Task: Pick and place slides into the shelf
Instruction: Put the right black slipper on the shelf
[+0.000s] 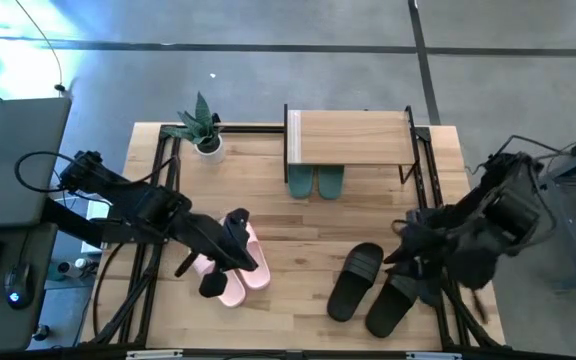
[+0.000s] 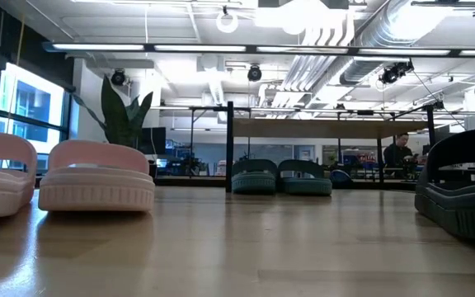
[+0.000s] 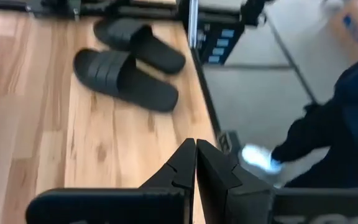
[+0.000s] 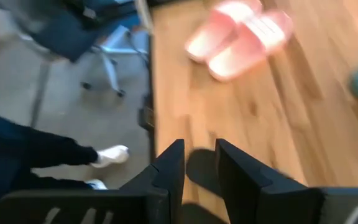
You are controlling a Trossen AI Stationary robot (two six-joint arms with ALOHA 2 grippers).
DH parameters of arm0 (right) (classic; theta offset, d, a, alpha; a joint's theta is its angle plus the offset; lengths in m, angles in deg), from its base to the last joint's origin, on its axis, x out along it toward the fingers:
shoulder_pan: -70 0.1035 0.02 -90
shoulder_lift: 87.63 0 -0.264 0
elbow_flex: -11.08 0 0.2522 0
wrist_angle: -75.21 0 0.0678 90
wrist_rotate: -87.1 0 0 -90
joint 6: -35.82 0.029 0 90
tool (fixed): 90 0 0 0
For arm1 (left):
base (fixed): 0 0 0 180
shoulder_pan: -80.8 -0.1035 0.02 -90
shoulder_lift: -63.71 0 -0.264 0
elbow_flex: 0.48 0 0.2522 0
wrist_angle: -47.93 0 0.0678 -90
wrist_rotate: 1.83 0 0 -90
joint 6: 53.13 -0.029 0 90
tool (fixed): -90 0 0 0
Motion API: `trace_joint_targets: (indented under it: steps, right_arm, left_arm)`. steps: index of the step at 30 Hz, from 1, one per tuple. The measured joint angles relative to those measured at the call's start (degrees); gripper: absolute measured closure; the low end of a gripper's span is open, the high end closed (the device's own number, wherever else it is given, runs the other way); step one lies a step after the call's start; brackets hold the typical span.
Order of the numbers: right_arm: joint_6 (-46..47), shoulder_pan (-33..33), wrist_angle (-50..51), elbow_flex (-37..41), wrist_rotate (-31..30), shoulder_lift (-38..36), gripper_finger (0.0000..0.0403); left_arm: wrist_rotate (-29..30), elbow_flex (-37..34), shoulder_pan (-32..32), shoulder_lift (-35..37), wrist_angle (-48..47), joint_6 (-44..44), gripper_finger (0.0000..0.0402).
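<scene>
The pink slides (image 1: 238, 272) lie side by side, soles down, on the table's left half; they also show in the low view (image 2: 96, 177) and the right wrist view (image 4: 244, 37). The black slides (image 1: 358, 282) lie soles down at the near right, and show in the left wrist view (image 3: 126, 78). The shelf (image 1: 350, 138) stands at the far middle. My left gripper (image 3: 196, 163) is shut and empty, above the pink slides (image 1: 240, 248). My right gripper (image 4: 199, 163) is slightly open and empty, above the black slides' right side (image 1: 406, 255).
A teal-green pair of slides (image 1: 316, 182) sits under the shelf's near edge. A potted plant (image 1: 204, 130) stands at the far left. A person's legs and white shoes (image 4: 109, 154) are on the floor beside the table's near edge. Bare wood lies mid-table between the pairs.
</scene>
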Motion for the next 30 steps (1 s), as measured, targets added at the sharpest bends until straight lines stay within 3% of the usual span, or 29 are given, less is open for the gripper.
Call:
trace_joint_targets:
  steps: [4, 8, 19, 30]
  right_arm:
    - [7.4, -0.7, 11.4, -7.5, 1.7, 6.6, 0.0320]
    - [8.5, -1.9, 9.4, -10.7, 4.4, 10.4, 0.0320]
    - [13.2, -2.5, 10.6, -12.1, 10.8, 17.8, 0.0320]
    - [15.2, -1.8, 10.6, -12.1, 13.2, 24.9, 0.0320]
  left_arm:
    - [-1.0, 0.0, 0.0, 0.0, -4.3, -1.1, 0.0398]
    - [-1.5, 0.0, 0.0, 0.0, -7.0, -1.2, 0.0383]
    - [-1.7, 0.0, 0.0, 0.0, -9.6, -1.3, 0.0243]
    - [-1.6, 0.0, 0.0, 0.0, -9.7, -1.3, 0.0231]
